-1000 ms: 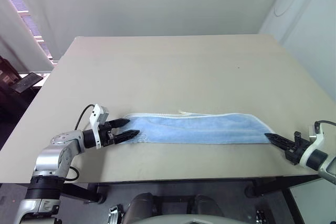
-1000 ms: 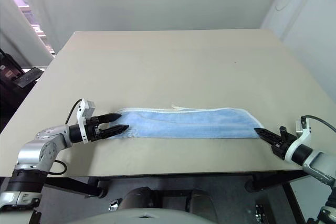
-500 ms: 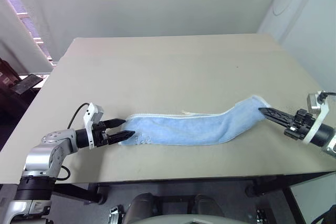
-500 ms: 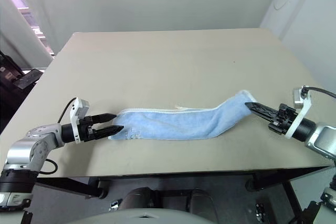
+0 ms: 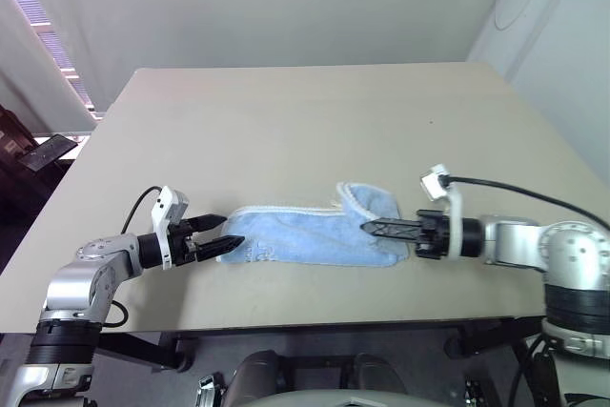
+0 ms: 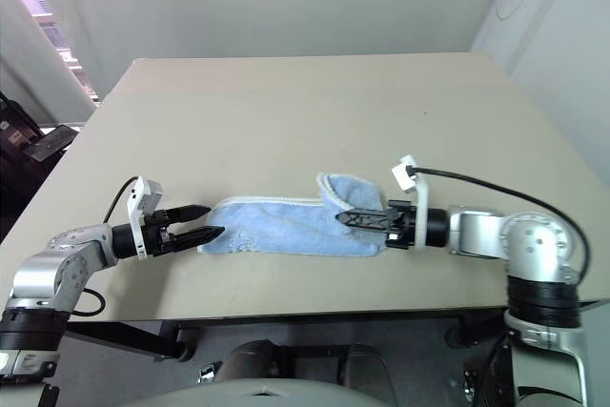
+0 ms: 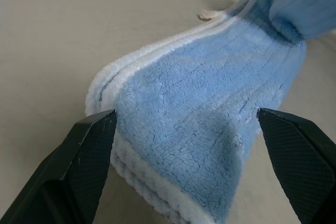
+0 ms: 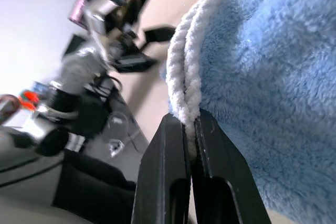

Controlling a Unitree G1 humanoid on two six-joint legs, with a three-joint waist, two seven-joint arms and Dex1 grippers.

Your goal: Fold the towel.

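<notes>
The light-blue towel [image 5: 295, 235] with white edging lies as a long strip near the table's front edge. Its right end is lifted and curled back leftwards over the strip. My right gripper [image 5: 367, 228] is shut on that end's white edging [image 8: 184, 93], above the towel's right half. At the towel's left end my left gripper [image 5: 221, 234] stands open just above the table. In the left wrist view the towel's left end [image 7: 178, 129] lies between its two spread fingers [image 7: 86, 156]. A small white loop tag [image 7: 210, 15] pokes out at the far edge.
The beige table [image 5: 315, 121] stretches far beyond the towel. Its front edge runs close under both grippers. A dark object [image 5: 43, 152] sits off the table's left side. A black cable [image 5: 515, 193] arcs over my right wrist.
My right gripper has carried the towel's right end up off the table and leftwards, doubling it over the strip. The left gripper has stayed open at the left end.
</notes>
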